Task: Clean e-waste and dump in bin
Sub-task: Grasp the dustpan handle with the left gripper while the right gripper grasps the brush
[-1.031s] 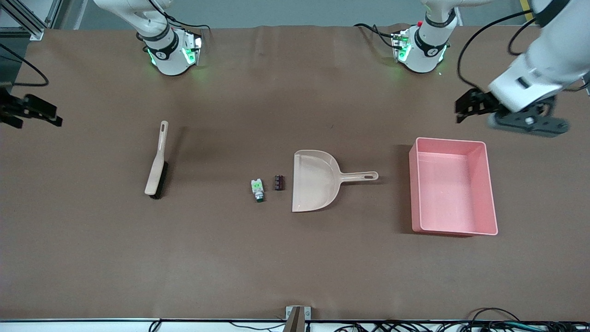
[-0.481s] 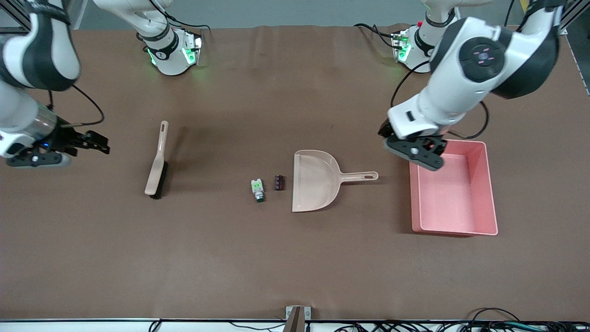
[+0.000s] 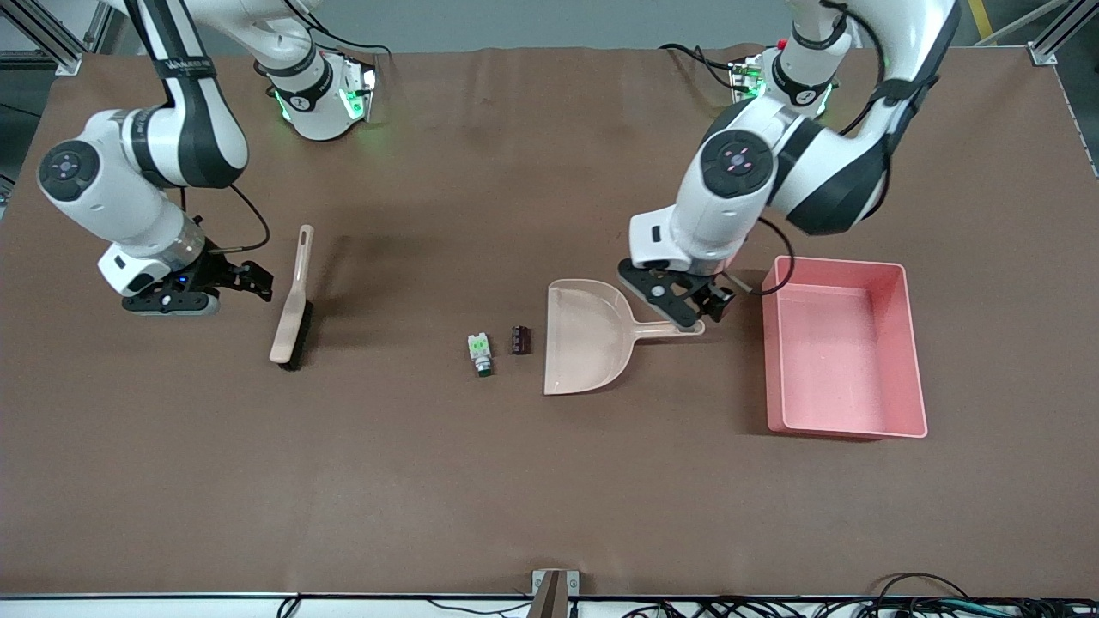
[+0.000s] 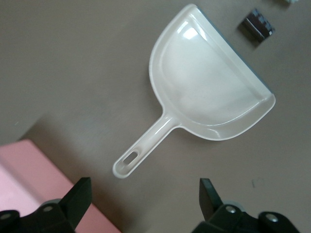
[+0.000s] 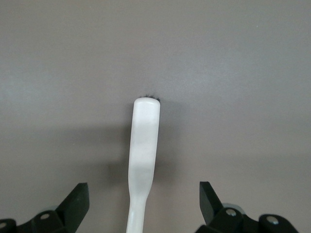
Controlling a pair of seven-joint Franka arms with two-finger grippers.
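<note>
lying mid-table, e-waste (image 3: 482, 353) and block (image 3: 519, 339) sat beside dustpan (image 3: 584, 339) mouth | light, hard, too small to pinch; sweep them | bin (image 3: 846, 425) empty | left gripper (image 3: 697, 307) wide over dustpan handle | right gripper (image 3: 245, 279) wide by brush (image 3: 292, 309)

Robotics lab setting. Two white arm bases (image 3: 322, 94) bolted along one edge of a counter (image 3: 549, 481) draped in brown cloth; aluminium framing (image 3: 1052, 39) at the corners; loose cables (image 3: 927, 605) along the near edge.
</note>
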